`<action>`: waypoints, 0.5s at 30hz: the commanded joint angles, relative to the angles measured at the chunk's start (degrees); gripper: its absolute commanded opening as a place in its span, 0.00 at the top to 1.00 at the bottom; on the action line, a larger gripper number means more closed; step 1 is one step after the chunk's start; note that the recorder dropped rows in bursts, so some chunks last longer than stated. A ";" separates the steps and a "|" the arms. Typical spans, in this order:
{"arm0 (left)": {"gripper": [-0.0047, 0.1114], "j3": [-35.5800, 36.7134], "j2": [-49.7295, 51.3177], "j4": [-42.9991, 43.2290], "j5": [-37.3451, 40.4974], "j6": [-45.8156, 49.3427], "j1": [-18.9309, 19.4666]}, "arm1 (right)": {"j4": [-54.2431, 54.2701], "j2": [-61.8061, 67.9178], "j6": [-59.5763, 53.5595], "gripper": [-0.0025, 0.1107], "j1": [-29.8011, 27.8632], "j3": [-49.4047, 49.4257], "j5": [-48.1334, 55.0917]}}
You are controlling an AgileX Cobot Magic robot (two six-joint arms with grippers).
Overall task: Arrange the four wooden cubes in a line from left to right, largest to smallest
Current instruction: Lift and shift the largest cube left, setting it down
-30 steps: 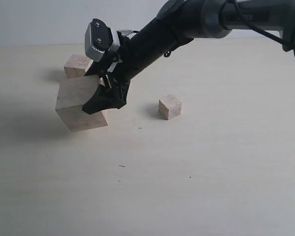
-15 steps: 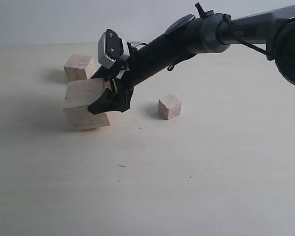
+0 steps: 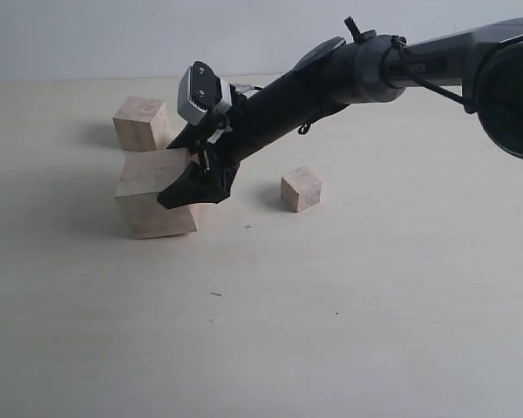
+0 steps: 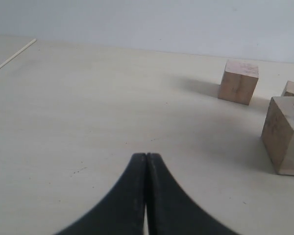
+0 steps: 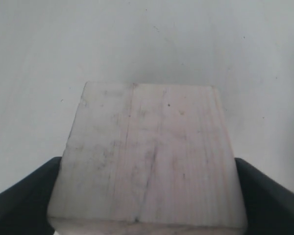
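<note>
My right gripper (image 3: 183, 185) clamps the biggest cube (image 3: 144, 187). I'd seat it flat on the table (image 3: 331, 305) beneath, then release slowly.

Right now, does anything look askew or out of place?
Nothing damaged or toppled. The largest cube sits centred between the right end effector's jaws. The exterior view shows two other cubes.

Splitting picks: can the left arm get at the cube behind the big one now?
Probably yes: only bare table lies between the left gripper and that cube; the right gripper, on the big cube, stands clear. Left jaws are shut.
</note>
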 commanded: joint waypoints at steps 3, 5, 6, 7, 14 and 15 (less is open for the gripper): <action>0.96 0.00 -0.33 0.15 -0.70 -0.04 -0.43 | 0.72 0.51 1.78 0.95 -0.36 -0.33 0.19; 0.96 0.00 -0.33 0.15 -0.70 -0.04 -0.43 | 0.72 0.51 1.78 0.89 -0.36 -0.33 0.19; 0.96 0.00 -0.33 0.15 -0.70 -0.04 -0.43 | 0.72 0.51 1.78 0.85 -0.36 -0.33 0.31; 0.96 0.00 -0.33 0.15 -0.70 -0.04 -0.43 | 0.63 0.23 1.78 0.82 -0.36 -0.33 0.31; 0.96 0.00 -0.33 0.15 -0.70 -0.04 -0.43 | 0.36 -2.17 1.78 0.37 -0.36 -0.33 0.53; 0.96 0.00 -0.33 0.15 -0.70 -0.04 -0.43 | 0.36 -2.55 1.78 0.30 -0.36 -0.33 0.78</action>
